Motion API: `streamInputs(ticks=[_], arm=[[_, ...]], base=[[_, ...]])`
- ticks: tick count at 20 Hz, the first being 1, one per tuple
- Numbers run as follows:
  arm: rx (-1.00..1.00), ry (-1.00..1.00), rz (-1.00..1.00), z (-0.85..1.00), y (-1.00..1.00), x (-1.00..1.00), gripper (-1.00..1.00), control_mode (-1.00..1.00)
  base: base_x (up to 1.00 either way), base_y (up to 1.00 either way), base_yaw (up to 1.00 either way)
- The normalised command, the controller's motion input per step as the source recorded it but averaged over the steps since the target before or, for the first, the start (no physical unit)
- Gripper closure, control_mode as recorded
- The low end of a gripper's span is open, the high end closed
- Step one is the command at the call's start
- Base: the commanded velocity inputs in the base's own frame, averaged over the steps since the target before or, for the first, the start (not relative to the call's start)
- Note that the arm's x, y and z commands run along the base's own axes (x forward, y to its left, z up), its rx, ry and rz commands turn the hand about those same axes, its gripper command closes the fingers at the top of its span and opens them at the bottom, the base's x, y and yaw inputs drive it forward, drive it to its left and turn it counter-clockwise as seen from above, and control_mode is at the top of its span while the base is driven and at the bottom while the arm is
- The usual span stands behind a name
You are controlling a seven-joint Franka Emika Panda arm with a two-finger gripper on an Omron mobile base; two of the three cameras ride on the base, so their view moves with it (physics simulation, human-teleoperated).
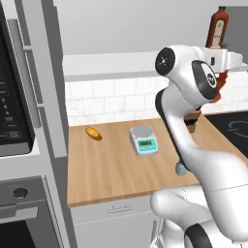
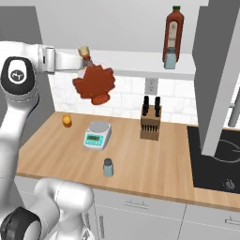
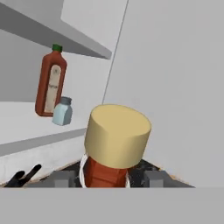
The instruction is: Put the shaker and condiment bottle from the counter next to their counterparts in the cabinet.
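The tan stopper of the condiment bottle [image 3: 117, 141] sits closest to the hand camera, rising between the two fingers of the gripper [image 3: 106, 178], which is clamped on the bottle's dark red neck. In the right base view the same bottle [image 2: 95, 84] hangs in the air at the end of the white arm, well above the counter [image 2: 140, 159], its leaf-shaped red body tilted with the stopper toward 11 o'clock. In the left base view only a sliver of red shows behind the arm's wrist.

On the counter, the shaker [image 2: 108, 167] stands upright near the front edge, at about 5 o'clock from the kitchen scale [image 2: 97, 135]. From the left base view it [image 1: 181, 169] peeks out beside the arm, at 4 o'clock from the scale [image 1: 144, 140]. A small orange item [image 2: 67, 121] lies at 10 o'clock from the scale, and a wooden knife block [image 2: 151, 123] stands at 3 o'clock, near the wall. The black cooktop [image 2: 213, 161] fills the right end of the worktop.

On the cabinet shelf [image 2: 140, 63] above, the tall red-brown bottle [image 2: 173, 33] with a green cap stands upright, and a second small shaker [image 2: 170, 58] stands in front of its base, the two overlapping in this view. From the hand camera the pair appears at 10 o'clock of the stopper: tall bottle [image 3: 50, 83] with the small shaker [image 3: 62, 111] at its lower right.
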Motion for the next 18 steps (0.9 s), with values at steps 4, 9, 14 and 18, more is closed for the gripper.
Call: streamInputs(ticks=[4, 9, 14, 18], arm=[[0.00, 0.00, 0.18, 0.66, 0.00, 0.00, 1.00, -1.00], [0.00, 0.00, 0.18, 0.59, 0.00, 0.00, 1.00, -1.00], [0.02, 0.00, 0.18, 0.47, 0.00, 0.00, 1.00, -1.00], [-0.01, 0.05, 0.02, 0.05, 0.00, 0.12, 1.00, -1.00]], base=[[0.00, 0.00, 0.00], [0.00, 0.00, 0.00], [0.00, 0.00, 0.00], [0.00, 0.00, 0.00]])
